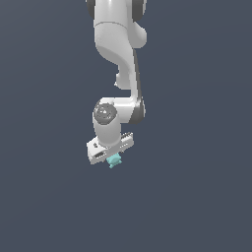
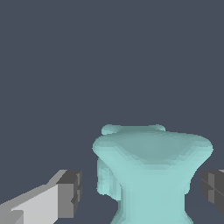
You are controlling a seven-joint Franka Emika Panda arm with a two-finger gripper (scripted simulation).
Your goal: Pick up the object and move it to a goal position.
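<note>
Matt, smooth teal object (image 2: 151, 168)

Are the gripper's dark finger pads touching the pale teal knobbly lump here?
Apart. In the wrist view, floor shows between the pale teal knobbly lump and each of the dark pads of the gripper.

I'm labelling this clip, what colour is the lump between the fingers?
Pale teal lump, plain, no pattern; clearest in the wrist view.

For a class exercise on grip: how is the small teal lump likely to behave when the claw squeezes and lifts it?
The teal lump looks solid and rigid, so it probably won't flex. Its waisted, knobbly shape may twist or slip between flat pads. Being far smaller than the claw, it is likely light.
</note>
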